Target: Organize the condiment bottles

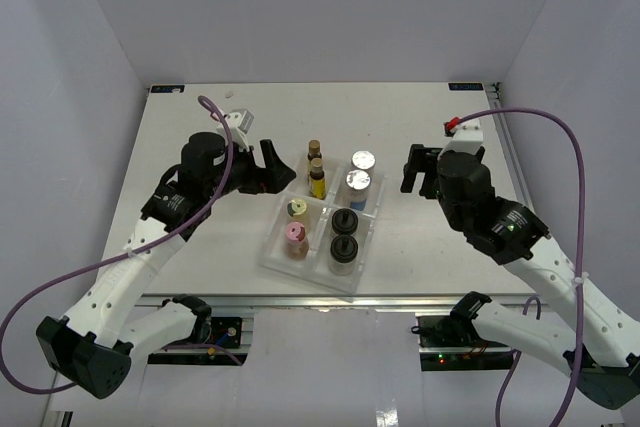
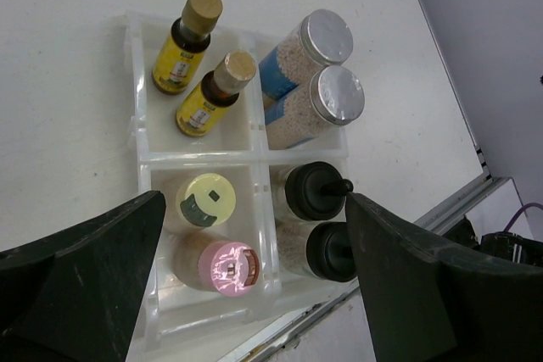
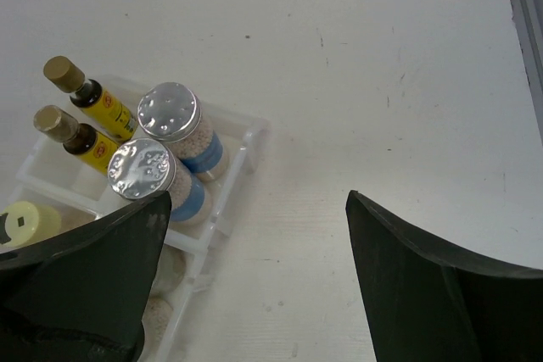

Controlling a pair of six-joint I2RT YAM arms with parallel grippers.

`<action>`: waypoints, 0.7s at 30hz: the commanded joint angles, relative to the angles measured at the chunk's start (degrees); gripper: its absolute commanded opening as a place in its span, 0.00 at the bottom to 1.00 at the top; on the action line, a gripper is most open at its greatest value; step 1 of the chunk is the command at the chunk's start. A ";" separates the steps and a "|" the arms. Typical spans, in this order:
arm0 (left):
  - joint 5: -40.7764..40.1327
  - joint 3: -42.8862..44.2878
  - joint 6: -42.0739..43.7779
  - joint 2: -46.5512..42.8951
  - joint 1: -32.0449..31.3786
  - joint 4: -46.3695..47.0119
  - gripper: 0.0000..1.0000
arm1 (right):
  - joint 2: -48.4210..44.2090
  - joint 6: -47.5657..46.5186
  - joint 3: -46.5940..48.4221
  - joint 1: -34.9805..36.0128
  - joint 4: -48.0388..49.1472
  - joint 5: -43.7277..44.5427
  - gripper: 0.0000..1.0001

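Note:
A clear divided tray (image 1: 276, 261) holds all the condiment bottles upright, two per compartment. Two amber yellow-labelled bottles (image 1: 316, 167) fill the far left cell and two silver-lidded blue-labelled jars (image 1: 360, 173) the far right. The yellow-capped (image 1: 296, 209) and pink-capped (image 1: 295, 234) bottles share the near left cell, and two black-capped jars (image 1: 343, 235) the near right. My left gripper (image 1: 272, 173) hangs open just left of the tray's far end, looking down on the tray (image 2: 136, 137). My right gripper (image 1: 412, 171) is open over bare table right of the tray, and its view shows the silver-lidded jars (image 3: 157, 146).
The white table ends at a metal rail (image 1: 330, 302) along the near edge, close to the tray's front. White enclosure walls (image 1: 80, 97) stand on both sides and behind. Purple cables (image 1: 560, 147) loop off both arms.

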 commanded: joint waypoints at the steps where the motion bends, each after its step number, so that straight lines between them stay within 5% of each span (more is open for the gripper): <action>1: 0.71 -2.14 -1.04 -2.68 0.22 1.75 0.98 | -5.18 0.35 -3.09 -0.24 4.45 0.76 0.90; 21: -1.18 -0.06 -1.96 -2.34 0.26 1.16 0.98 | -7.37 -0.25 -5.06 -0.24 4.95 -1.94 0.90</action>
